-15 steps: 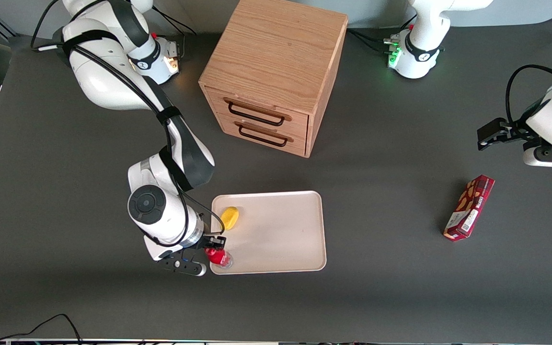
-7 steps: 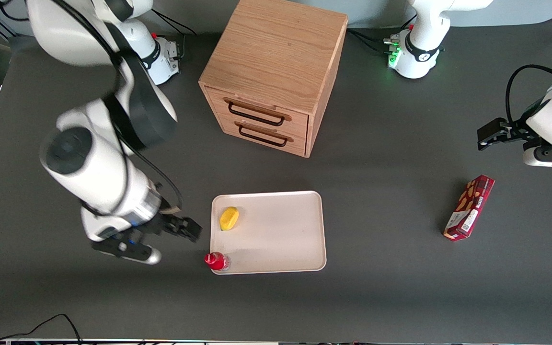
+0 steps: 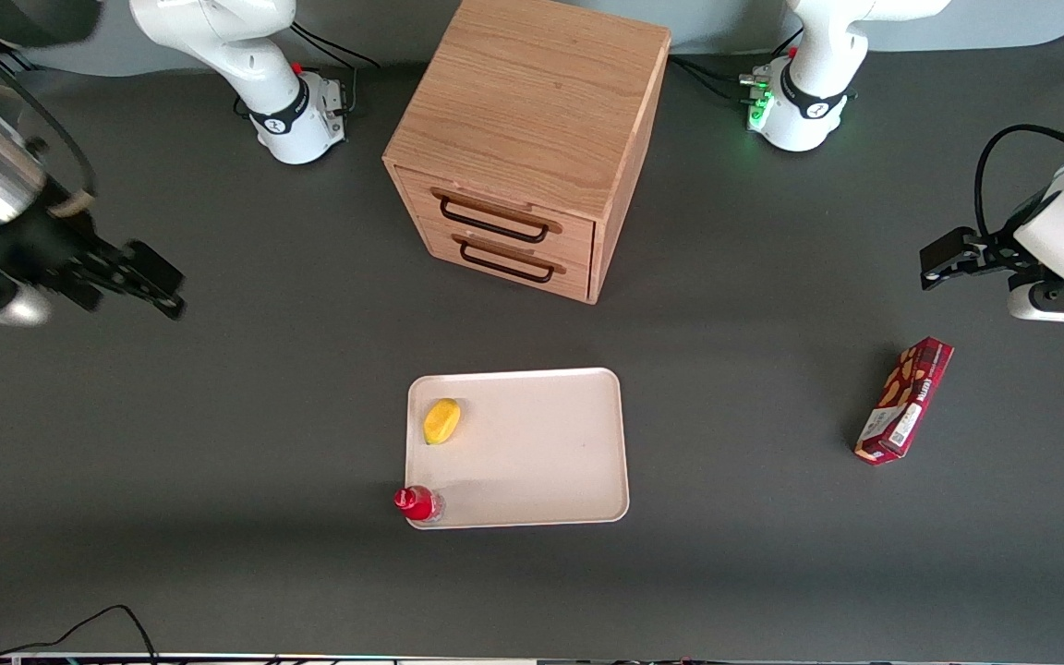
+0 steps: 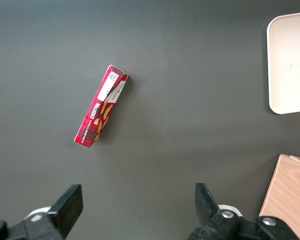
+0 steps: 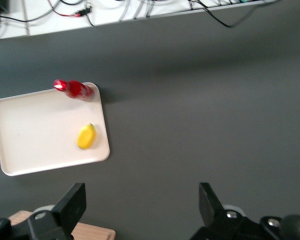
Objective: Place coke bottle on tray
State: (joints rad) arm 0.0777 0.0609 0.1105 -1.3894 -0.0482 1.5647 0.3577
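Observation:
The small red coke bottle (image 3: pixel 418 503) stands upright on the corner of the cream tray (image 3: pixel 541 462) nearest the front camera, at the working arm's end. It also shows in the right wrist view (image 5: pixel 74 89) on the tray's (image 5: pixel 35 135) corner. My right gripper (image 3: pixel 139 277) is open and empty, raised high over the bare table, well away from the tray toward the working arm's end. In the right wrist view its fingers (image 5: pixel 72 202) stand wide apart with nothing between them.
A yellow lemon-like object (image 3: pixel 442 420) lies on the tray. A wooden two-drawer cabinet (image 3: pixel 527 139) stands farther from the camera than the tray. A dark-red snack box (image 3: pixel 904 399) lies toward the parked arm's end.
My gripper let go of the bottle on the tray's corner, opened, then rose and swung away toward the working arm's end. The bottle stays standing.

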